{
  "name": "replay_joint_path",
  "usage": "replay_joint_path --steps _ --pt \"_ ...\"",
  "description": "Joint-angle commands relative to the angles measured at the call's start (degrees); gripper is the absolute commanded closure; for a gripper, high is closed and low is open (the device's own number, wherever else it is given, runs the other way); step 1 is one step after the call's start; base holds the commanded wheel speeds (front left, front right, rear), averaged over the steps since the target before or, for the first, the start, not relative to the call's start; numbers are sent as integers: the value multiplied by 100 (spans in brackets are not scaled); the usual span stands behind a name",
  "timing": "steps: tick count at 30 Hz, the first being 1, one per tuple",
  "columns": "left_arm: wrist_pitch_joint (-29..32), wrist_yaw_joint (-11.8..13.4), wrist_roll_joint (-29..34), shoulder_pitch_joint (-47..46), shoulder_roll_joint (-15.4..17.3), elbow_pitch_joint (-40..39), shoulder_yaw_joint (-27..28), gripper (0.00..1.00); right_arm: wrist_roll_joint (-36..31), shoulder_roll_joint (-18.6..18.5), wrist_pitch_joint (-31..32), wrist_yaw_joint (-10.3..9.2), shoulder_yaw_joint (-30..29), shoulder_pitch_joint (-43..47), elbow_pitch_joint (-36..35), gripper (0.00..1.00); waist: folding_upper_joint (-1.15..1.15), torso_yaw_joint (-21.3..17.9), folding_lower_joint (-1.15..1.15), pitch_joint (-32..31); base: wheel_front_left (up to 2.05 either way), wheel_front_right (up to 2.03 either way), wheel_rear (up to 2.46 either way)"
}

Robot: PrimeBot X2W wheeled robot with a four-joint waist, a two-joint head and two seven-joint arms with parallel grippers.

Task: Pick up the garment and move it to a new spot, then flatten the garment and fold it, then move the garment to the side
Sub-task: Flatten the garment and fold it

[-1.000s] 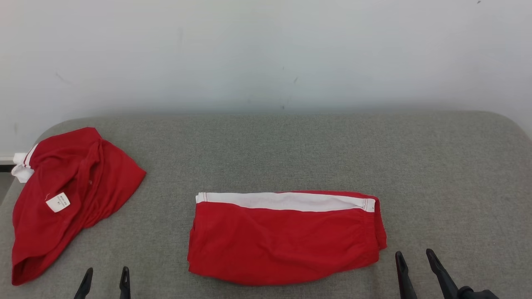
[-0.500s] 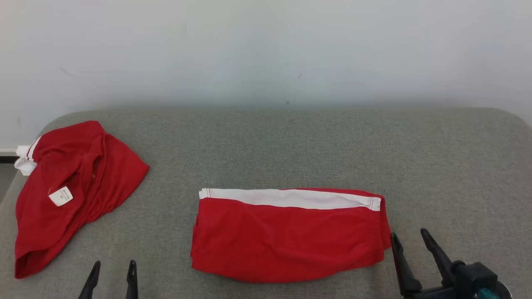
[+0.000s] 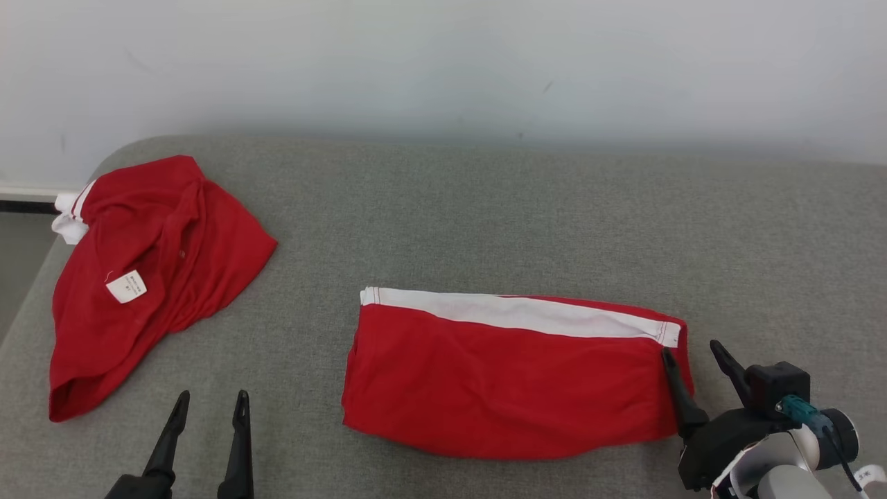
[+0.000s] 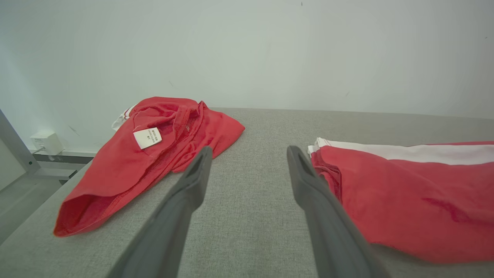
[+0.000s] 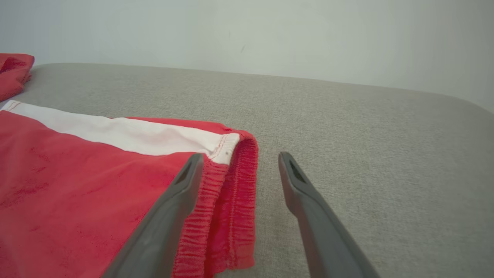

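Note:
The garment [image 3: 506, 381] is red with a white stripe along its far edge and lies folded into a flat rectangle on the grey padded table [image 3: 485, 208]. My right gripper [image 3: 691, 348] is open at the garment's right end. Its left finger reaches over the gathered waistband [image 5: 231, 200] and its right finger stands over bare table. In the right wrist view the right gripper [image 5: 240, 155] has the folded end between its fingers, low over the cloth [image 5: 77, 173]. My left gripper [image 3: 213, 395] is open and empty, left of the garment [image 4: 405, 193], fingers [image 4: 193, 185] over bare table.
A second red garment [image 3: 152, 263], crumpled and with a white label showing, lies at the table's far left corner [image 4: 154, 154]. The table's rounded left edge drops to the floor. A pale wall runs behind the table. Bare grey surface stretches to the right of the folded garment.
The camera has shifted, so the whole picture slid. My right gripper has advanced to the folded garment's right end, its left finger now over the waistband. The garments lie as before.

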Motion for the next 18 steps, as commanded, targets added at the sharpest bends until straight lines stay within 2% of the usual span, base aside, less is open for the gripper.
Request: replay_joint_path --steps 1,8,16,17,18 --pt "-20 -29 33 -105 -31 13 -15 0 24 -21 46 -14 22 -120 177 0 -1 140 -1 160 0 0 0" --pt "-20 -53 77 -298 -82 50 -36 0 267 97 229 -14 87 -680 1207 0 -1 233 -1 342 0 0 0" --pt "-20 -88 68 -447 -87 114 25 0 832 316 507 -13 389 -1054 1995 0 -1 244 -1 408 0 0 0" --pt "-20 -91 69 -459 -90 116 31 0 933 335 564 -13 401 -1085 2095 46 -1 246 -1 409 0 0 0" --pt "-20 -92 74 -468 -93 124 33 0 1033 342 620 -13 412 -1113 2177 96 -1 250 -1 404 0 0 0"
